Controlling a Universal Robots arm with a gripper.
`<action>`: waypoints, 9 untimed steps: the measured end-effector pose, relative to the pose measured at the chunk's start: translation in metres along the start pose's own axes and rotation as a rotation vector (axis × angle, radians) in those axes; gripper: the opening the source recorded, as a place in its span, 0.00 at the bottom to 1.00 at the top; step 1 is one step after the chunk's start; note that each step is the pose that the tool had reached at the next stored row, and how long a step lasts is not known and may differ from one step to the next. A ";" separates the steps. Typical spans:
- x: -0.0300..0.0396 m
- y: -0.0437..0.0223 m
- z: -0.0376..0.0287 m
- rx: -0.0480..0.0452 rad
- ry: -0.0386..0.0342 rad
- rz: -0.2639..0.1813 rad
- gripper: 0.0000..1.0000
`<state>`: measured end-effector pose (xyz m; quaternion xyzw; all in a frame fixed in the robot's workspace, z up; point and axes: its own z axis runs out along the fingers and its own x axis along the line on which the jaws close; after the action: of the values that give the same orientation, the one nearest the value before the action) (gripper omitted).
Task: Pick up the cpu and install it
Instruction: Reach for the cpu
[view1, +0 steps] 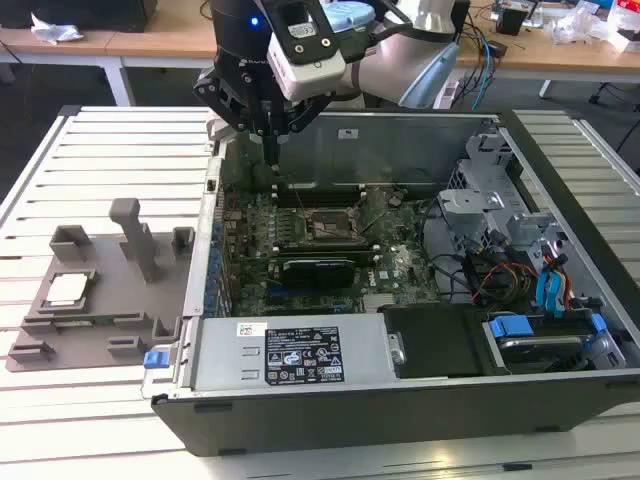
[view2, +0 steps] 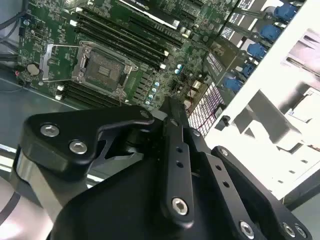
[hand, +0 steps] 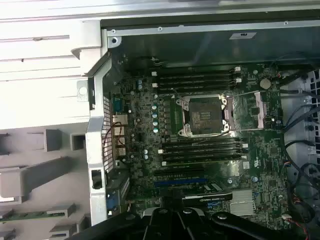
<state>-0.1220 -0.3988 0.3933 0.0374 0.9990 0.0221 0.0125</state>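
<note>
Cpu (view1: 66, 288) lay in the grey tray (view1: 100, 305) on the bench (view1: 120, 150), beside the computer case (view1: 400, 400) toward the exterior view's left. Tool (view1: 272, 140) hung clenched and empty over the motherboard in the case. Socket frame (view1: 330, 228) sat mid-case.

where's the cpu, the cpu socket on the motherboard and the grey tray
cpu (view1: 65, 289), exterior view, middle of its silvery top
cpu socket (hand: 202, 116), first wrist view, centre of its dark contact area
grey tray (view1: 112, 292), exterior view, bare flat part beside the cpu
</note>
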 end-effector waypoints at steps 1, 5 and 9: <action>0.0021 -0.0001 -0.0001 0.0001 0.0000 0.000 0.11; 0.0134 -0.0010 -0.0004 0.0001 0.0000 0.000 0.11; 0.0343 -0.0026 -0.0009 0.0001 0.0001 0.000 0.11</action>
<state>-0.1564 -0.3989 0.3932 0.0374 0.9990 0.0221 0.0125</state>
